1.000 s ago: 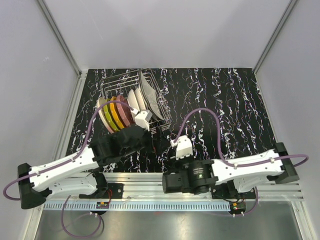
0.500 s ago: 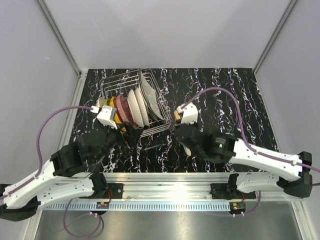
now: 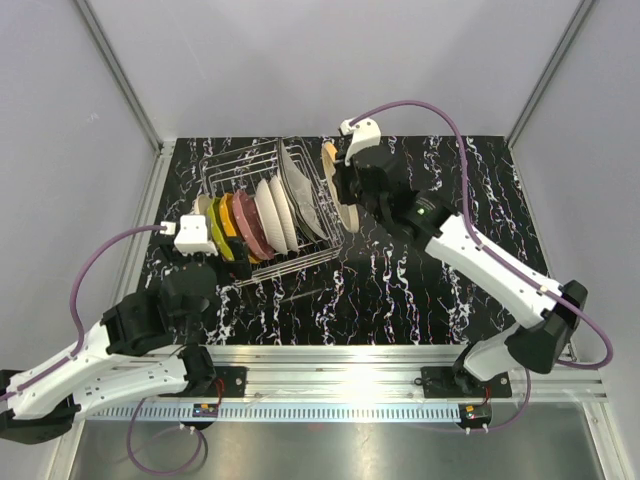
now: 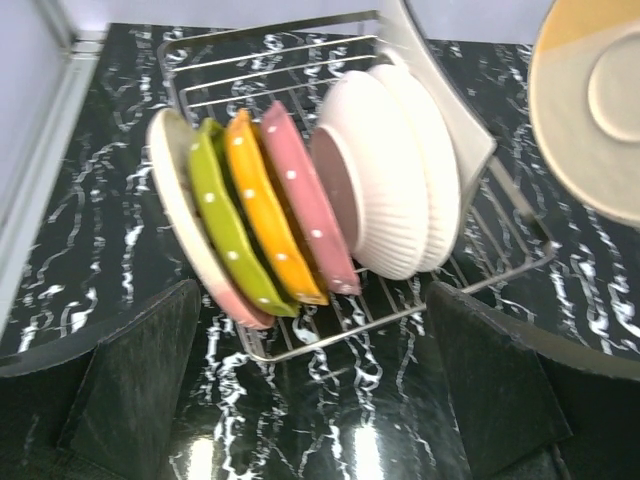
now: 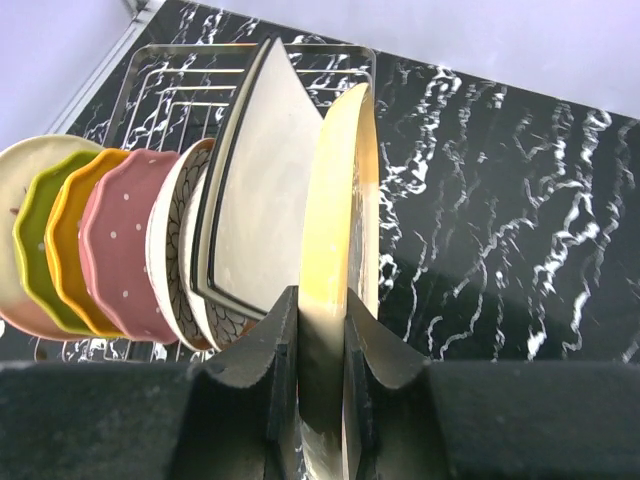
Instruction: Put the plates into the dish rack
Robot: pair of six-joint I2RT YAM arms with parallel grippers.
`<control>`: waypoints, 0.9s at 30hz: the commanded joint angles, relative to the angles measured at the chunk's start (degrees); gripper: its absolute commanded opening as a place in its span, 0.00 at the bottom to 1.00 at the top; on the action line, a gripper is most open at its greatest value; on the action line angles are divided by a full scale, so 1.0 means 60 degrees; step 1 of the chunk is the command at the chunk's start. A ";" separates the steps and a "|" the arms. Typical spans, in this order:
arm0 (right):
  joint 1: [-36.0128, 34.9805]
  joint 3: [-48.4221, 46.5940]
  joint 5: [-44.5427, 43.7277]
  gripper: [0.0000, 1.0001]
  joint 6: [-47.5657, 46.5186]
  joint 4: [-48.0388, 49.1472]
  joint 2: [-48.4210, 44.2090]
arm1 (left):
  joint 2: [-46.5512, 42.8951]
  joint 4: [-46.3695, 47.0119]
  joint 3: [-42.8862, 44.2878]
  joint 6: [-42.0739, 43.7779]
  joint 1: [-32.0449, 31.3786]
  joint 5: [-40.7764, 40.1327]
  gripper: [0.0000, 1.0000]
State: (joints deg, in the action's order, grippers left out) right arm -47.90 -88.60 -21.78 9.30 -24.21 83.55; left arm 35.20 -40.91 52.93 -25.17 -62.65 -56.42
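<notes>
top external view: the counter, black stone with white veining, takes up most of what i see. on its left half sits the dish rack, a silver wire basket, with its far rows bare.

the plates stand on edge in the near rows, leaning toward the left. on my right wrist view, from left to right, i see a cream plate, a scalloped green plate, an orange plate, a pink plate with small white dots, a petal-patterned plate, and a squarish white plate with a dark rim line. each overlaps the next.

one more, a pale yellow plate, is held upright on edge just beside the squarish one at the rack's right end. i cannot tell whether its lower rim is inside the wire or just outside it.

the right hand pinches that yellow plate, one finger on each face near its rim. the arm reaches out over the counter to the rack's right end.

the left hand is spread wide and holds nothing. it hovers off the rack's near left corner and faces the row of plates.
</notes>
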 commanded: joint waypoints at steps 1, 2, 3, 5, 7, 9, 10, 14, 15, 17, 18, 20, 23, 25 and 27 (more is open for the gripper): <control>0.0365 -0.0980 0.1211 0.00 -0.0510 0.1602 0.0487 | -0.0067 0.0460 -0.0266 0.0181 -0.0002 -0.1025 0.99; 0.0395 -0.1097 0.1286 0.00 -0.0539 0.1748 0.0634 | -0.0037 0.0417 -0.0252 0.0167 -0.0017 -0.1055 0.99; 0.0482 -0.1185 0.1344 0.00 -0.0539 0.1764 0.0781 | 0.0007 0.0402 -0.0237 0.0181 -0.0017 -0.1099 0.99; 0.0556 -0.1346 0.1594 0.00 -0.0525 0.1837 0.1235 | 0.0153 0.0358 -0.0193 0.0225 -0.0002 -0.1186 0.99; 0.0586 -0.1464 0.1638 0.00 -0.0583 0.1954 0.1629 | 0.0227 0.0372 -0.0179 0.0268 -0.0017 -0.1274 0.99; 0.0630 -0.1523 0.1798 0.00 -0.0656 0.2085 0.1865 | 0.0227 0.0416 -0.0208 0.0342 0.0012 -0.1304 0.99; 0.0702 -0.1523 0.1843 0.00 -0.0656 0.2173 0.2113 | 0.0198 0.0431 -0.0237 0.0386 0.0027 -0.1333 0.99; 0.0966 -0.1859 0.2325 0.00 -0.0539 0.2320 0.2744 | 0.0110 0.0504 -0.0339 0.0342 0.0042 -0.1158 0.99; 0.0981 -0.1889 0.2428 0.00 -0.0525 0.2364 0.2861 | 0.0095 0.0519 -0.0340 0.0342 0.0085 -0.1056 0.99; 0.1040 -0.1991 0.2458 0.00 -0.0539 0.2394 0.3140 | 0.0153 0.0592 -0.0340 0.0430 0.0158 -0.0982 0.99; 0.1040 -0.1992 0.2473 0.00 -0.0568 0.2452 0.3199 | 0.0197 0.0563 -0.0311 0.0430 0.0173 -0.0953 0.99; 0.1025 -0.1904 0.2444 0.00 -0.0641 0.2642 0.3389 | 0.0212 0.0592 -0.0281 0.0445 0.0232 -0.0880 0.99; 0.1040 -0.1933 0.2093 0.00 -0.0816 0.2745 0.3682 | 0.0227 0.0636 -0.0296 0.0445 0.0349 -0.0645 0.99; 0.1040 -0.1962 0.1917 0.00 -0.0818 0.2775 0.3858 | 0.0227 0.0665 -0.0325 0.0474 0.0393 -0.0543 0.99; 0.1025 -0.2006 0.1901 0.02 -0.0832 0.2746 0.4018 | 0.0227 0.0694 -0.0310 0.0503 0.0452 -0.0470 0.99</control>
State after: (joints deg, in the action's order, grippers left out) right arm -41.95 -96.44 -9.19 7.31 -17.87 107.00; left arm 36.49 -39.64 50.98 -22.65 -60.49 -60.14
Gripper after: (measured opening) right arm 0.250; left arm 0.987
